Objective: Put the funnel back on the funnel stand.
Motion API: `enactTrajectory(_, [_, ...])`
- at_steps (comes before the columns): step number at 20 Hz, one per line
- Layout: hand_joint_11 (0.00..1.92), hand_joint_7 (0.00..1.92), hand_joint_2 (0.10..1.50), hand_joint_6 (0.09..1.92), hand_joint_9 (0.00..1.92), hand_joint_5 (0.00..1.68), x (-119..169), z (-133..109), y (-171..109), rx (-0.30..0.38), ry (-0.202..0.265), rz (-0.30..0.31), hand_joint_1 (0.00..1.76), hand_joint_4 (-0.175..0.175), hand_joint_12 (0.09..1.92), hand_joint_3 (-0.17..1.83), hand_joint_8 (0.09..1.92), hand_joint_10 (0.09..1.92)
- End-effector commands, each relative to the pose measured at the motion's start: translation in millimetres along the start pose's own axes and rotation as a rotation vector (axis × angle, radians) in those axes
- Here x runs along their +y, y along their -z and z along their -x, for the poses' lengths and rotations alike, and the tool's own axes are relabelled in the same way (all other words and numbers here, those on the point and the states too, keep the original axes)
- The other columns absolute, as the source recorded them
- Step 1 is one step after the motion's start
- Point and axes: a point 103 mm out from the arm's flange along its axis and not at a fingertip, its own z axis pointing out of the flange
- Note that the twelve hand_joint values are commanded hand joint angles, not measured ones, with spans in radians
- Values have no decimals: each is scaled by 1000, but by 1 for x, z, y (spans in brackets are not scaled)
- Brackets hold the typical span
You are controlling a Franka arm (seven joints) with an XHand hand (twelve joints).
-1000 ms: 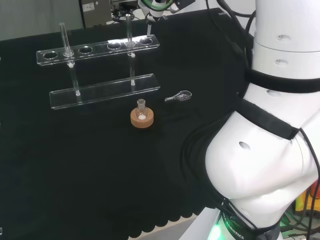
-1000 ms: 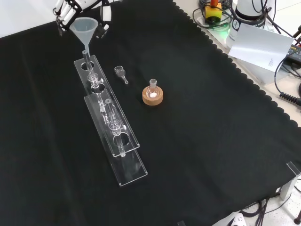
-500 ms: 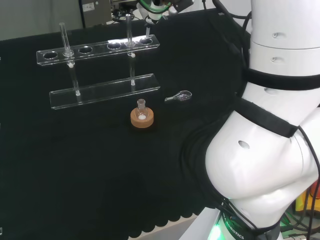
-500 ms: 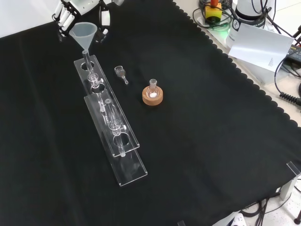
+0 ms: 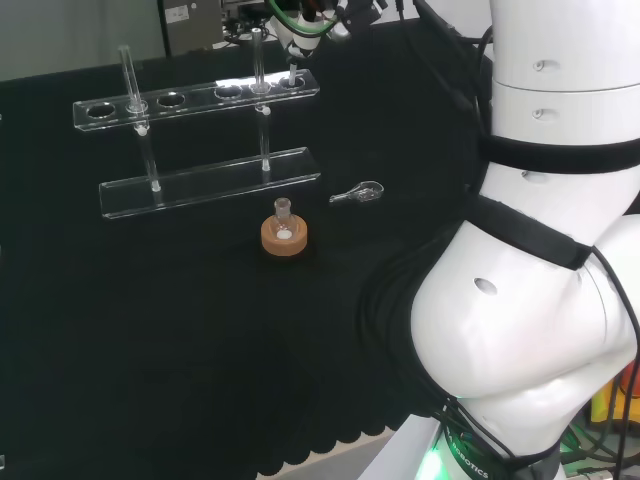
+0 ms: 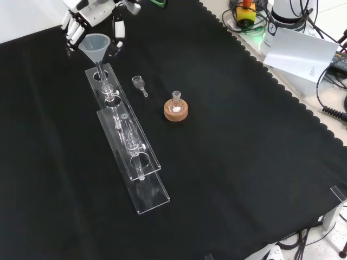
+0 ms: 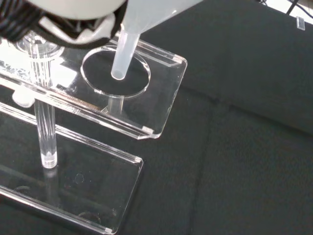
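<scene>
A translucent funnel [image 6: 95, 44] hangs cone-up at the far end of the clear acrylic funnel stand [image 6: 142, 162], with the hand [image 6: 92, 10] shut on its cone. In the wrist view the funnel stem [image 7: 122, 54] points into the outline of the end hole [image 7: 139, 81] of the stand's upper shelf [image 7: 164, 73]. I cannot tell whether its tip has entered the hole. In the head view the hand [image 5: 305, 12] is at the top edge, above the right end of the stand [image 5: 200, 182], and the stem [image 5: 293, 72] shows just over the shelf.
A small flask in a cork ring [image 6: 176, 110] [image 5: 283, 233] stands beside the stand's middle. A small clear glass piece [image 6: 139, 83] [image 5: 358, 193] lies between it and the funnel end. An upright post rises close to the end hole.
The hand has come down with the funnel, bringing the stem's tip lower to the end hole of the upper shelf. The flask and glass piece have not moved.
</scene>
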Motion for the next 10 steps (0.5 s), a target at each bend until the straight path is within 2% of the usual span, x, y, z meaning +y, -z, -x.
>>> enactTrajectory(1, [627, 561, 648, 936, 869, 700, 6, 2, -4, 6, 0, -25, 951, 2, 1208, 704, 698, 487])
enactTrajectory(5, [621, 541, 646, 931, 853, 685, 12, 6, -15, 15, 2, -33, 951, -1, 1206, 703, 692, 482])
enactTrajectory(10, [529, 393, 616, 888, 723, 506, 13, 4, -23, 27, 2, -83, 927, -25, 1257, 711, 713, 526])
